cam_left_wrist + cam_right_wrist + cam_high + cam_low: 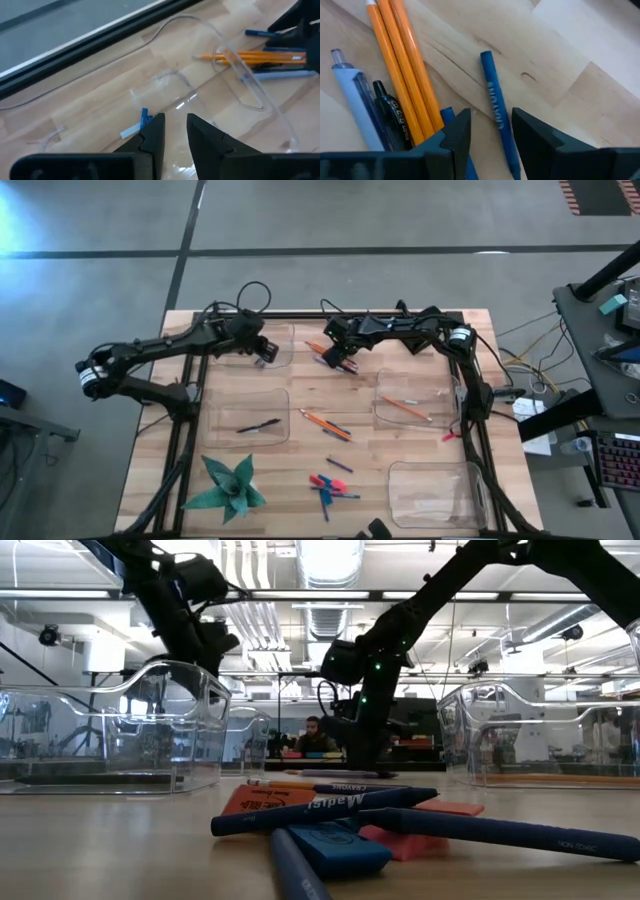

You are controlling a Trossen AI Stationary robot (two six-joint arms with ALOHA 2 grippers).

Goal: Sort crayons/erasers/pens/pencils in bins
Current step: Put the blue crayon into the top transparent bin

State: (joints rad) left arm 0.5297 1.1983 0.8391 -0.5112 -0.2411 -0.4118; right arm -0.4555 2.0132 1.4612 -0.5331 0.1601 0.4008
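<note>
My left gripper (265,352) is open over the far-left clear bin (285,358). A small blue piece (143,119) lies on the bin's floor beside one finger. My right gripper (343,363) is open just right of that bin, low over the table. Its fingers stand on either side of a blue crayon (495,107) lying flat. Beside the crayon lie three orange pencils (400,65), a light blue pen (355,100) and a black pen (390,117). Pink-red (425,838) and blue (340,850) erasers lie among blue crayons near the table's front.
A left-middle bin (275,442) holds a black pen (258,425). A right-middle bin (385,418) holds an orange pencil (405,408). A bin (400,480) stands near right. More pencils (325,423) lie mid-table. A green folded-paper shape (230,485) sits front left.
</note>
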